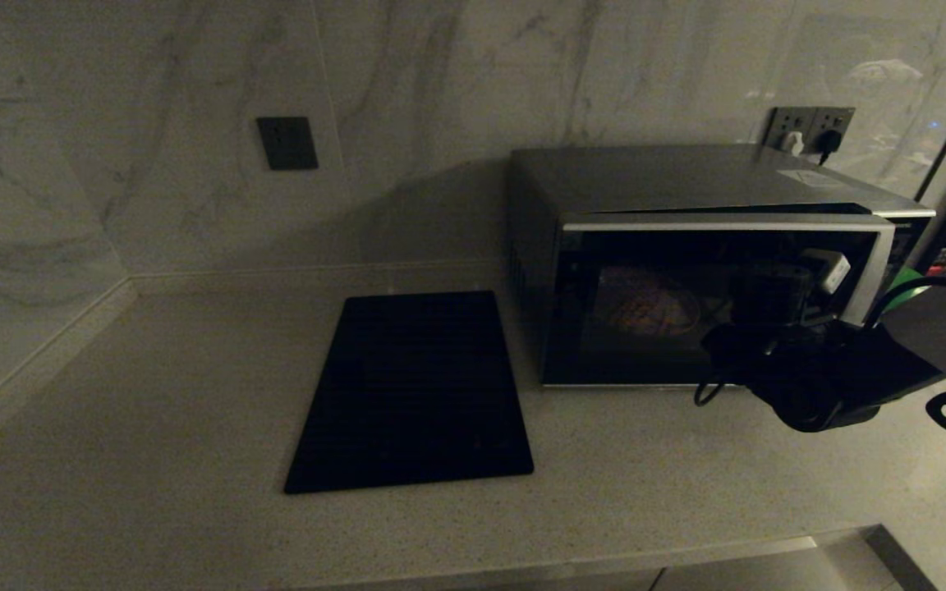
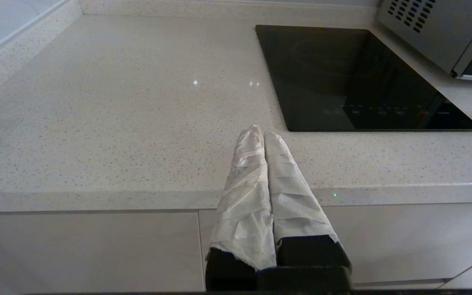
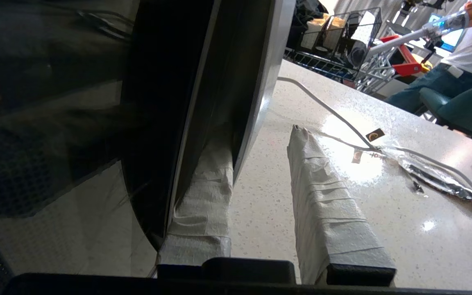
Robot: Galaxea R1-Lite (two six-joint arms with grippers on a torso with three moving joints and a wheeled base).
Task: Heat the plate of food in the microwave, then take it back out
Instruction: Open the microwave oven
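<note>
The microwave (image 1: 686, 180) stands at the back right of the counter, its black glass door (image 1: 645, 246) a little ajar on its right side. The plate of food (image 1: 649, 310) shows dimly through the glass, inside the oven. My right gripper (image 1: 818, 283) is at the door's free right edge. In the right wrist view this gripper (image 3: 260, 135) is open: one taped finger (image 3: 205, 192) is tucked behind the door's edge (image 3: 256, 94), the other finger (image 3: 322, 205) stands apart over bare counter. My left gripper (image 2: 260, 133) is shut and empty, parked before the counter's front edge.
A flat black slab (image 1: 411, 394) lies in the counter left of the microwave. Wall sockets (image 1: 810, 127) sit behind the oven. Right of it a cable and a foil wrapper (image 3: 436, 178) lie on the counter. Beyond are a wire basket (image 3: 342, 32) and a seated person (image 3: 465, 53).
</note>
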